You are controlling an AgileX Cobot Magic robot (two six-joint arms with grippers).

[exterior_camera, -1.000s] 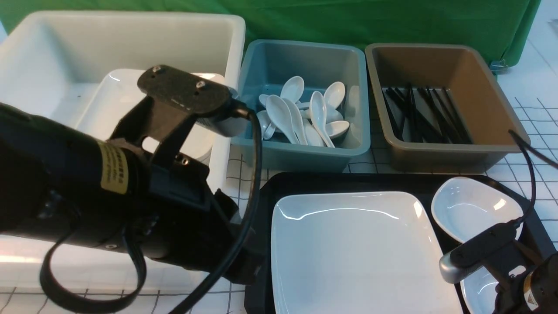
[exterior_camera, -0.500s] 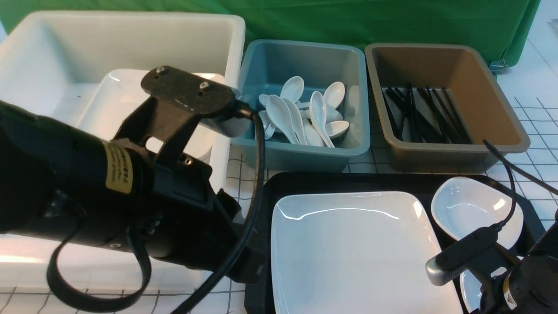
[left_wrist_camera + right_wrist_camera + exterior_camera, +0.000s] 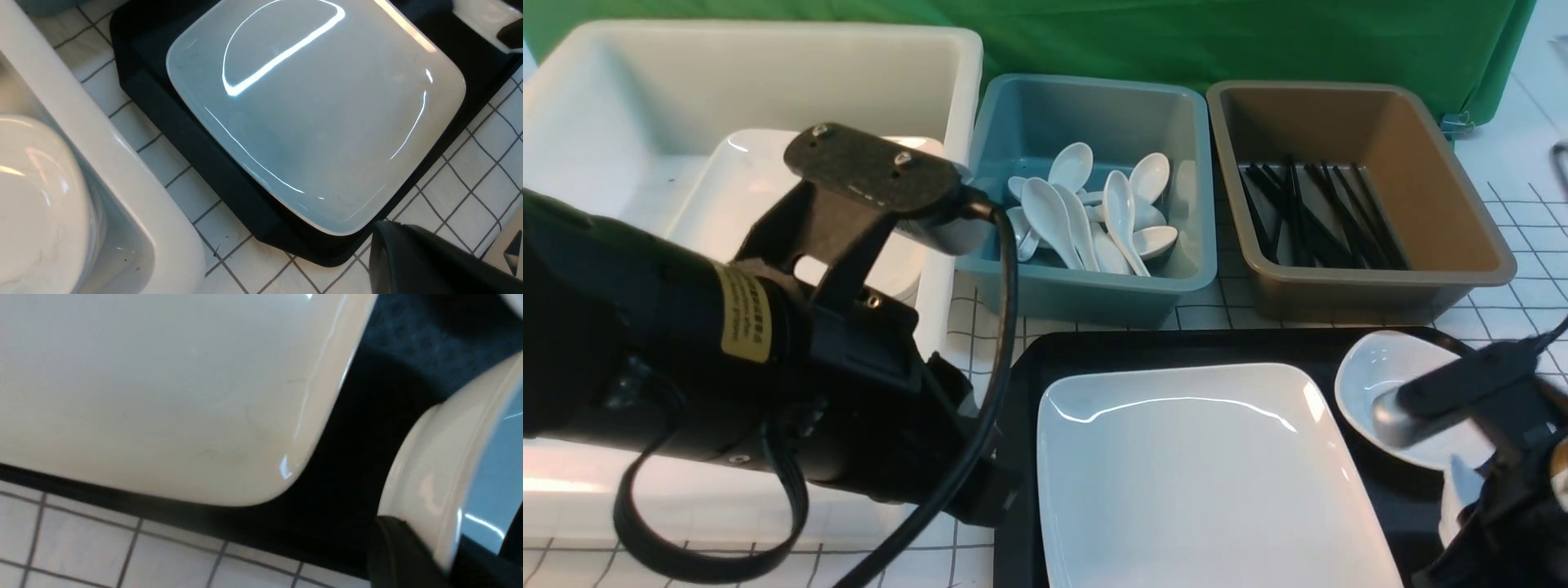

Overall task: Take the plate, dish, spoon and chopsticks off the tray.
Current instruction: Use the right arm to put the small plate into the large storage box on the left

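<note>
On tray, plate sits centre-low, untouched. Lower right: right tool pinches rim of dish; second dish above it. Also left tool closed, empty. No spoon or chopsticks visible on tray.

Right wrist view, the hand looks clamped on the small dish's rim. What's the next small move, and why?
Probably lift the dish straight up off the tray. The right hand appears shut on its rim, the dish is tilted, and the plate lies close beside it, so rising first should avoid a knock.
</note>
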